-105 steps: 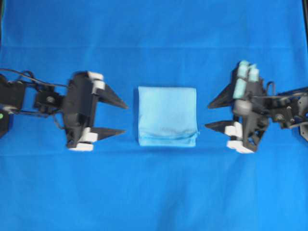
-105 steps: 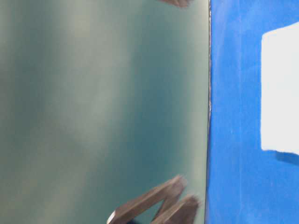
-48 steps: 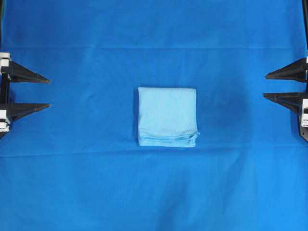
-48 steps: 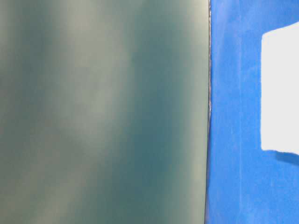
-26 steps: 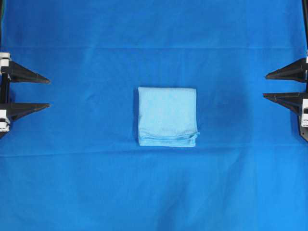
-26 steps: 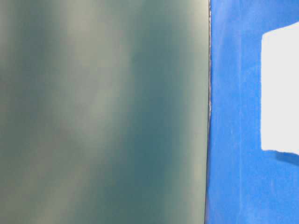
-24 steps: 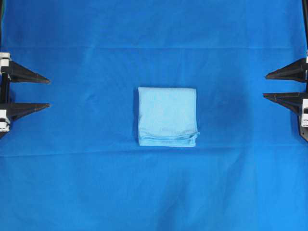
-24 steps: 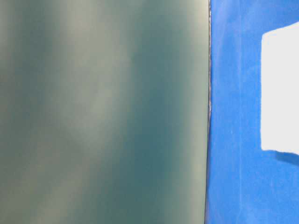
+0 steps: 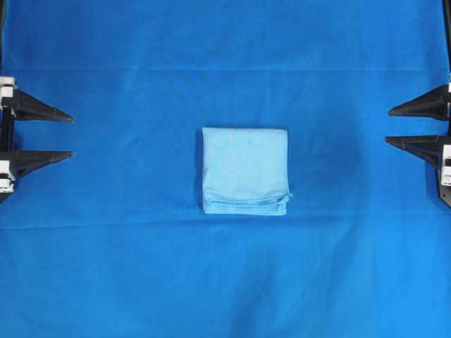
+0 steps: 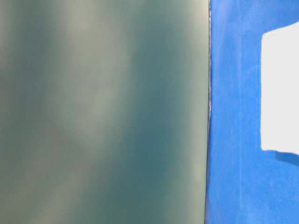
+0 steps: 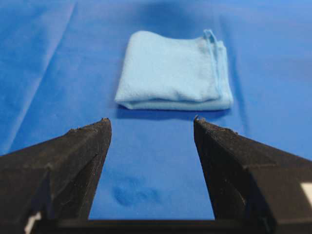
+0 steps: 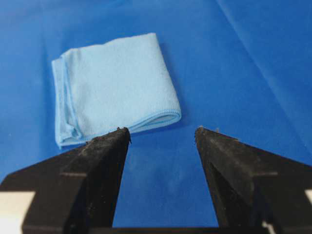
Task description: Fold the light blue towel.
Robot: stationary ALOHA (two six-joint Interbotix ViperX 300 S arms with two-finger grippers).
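Left tool point(image 9: 70, 135) agape, right tool point(image 9: 389, 125) agape, towel point(image 9: 244, 170) between

In the overhead view, the left gripper point(image 9: 70, 134) and right gripper point(image 9: 387, 125) are cut off at the side edges, only fingers showing. In the table-level view, a blurred grey-green surface point(image 10: 103, 112) fills most of the picture; the light blue towel point(image 10: 280, 88), washed out white, runs off the right edge.

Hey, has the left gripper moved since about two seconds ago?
Yes. In the overhead view the left gripper has pulled back from beside the light blue towel to the left edge, fingers open; the towel is untouched.
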